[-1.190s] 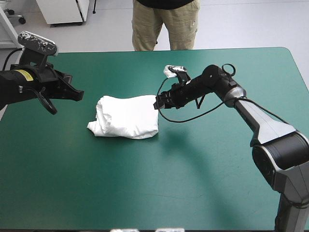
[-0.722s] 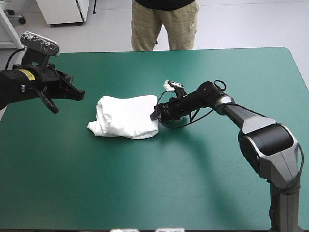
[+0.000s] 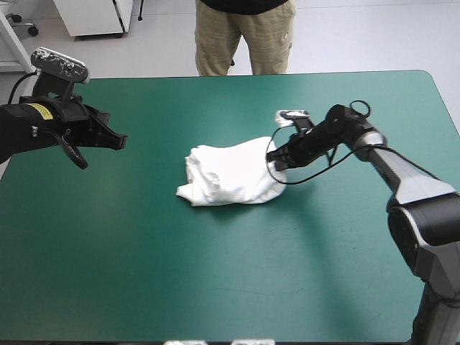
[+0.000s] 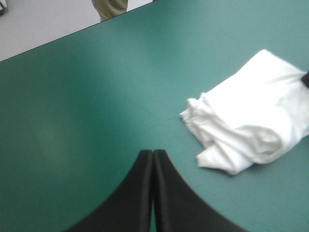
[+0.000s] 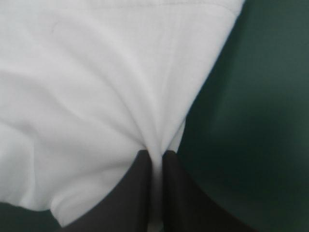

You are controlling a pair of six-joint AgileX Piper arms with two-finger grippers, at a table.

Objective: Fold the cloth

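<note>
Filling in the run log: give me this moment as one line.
T-shirt: folded bundle on table | right gripper: shut on its right edge | left gripper: shut, apart from it, over table's left side

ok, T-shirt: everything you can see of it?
The T-shirt is white, thin soft fabric, a wrinkled folded bundle lying near the middle of the teal-green table. The right gripper is shut on its right edge, drawing the fabric into a pinched ridge. Loose folds bunch at its left end. The left gripper, shut, is well clear.
</note>
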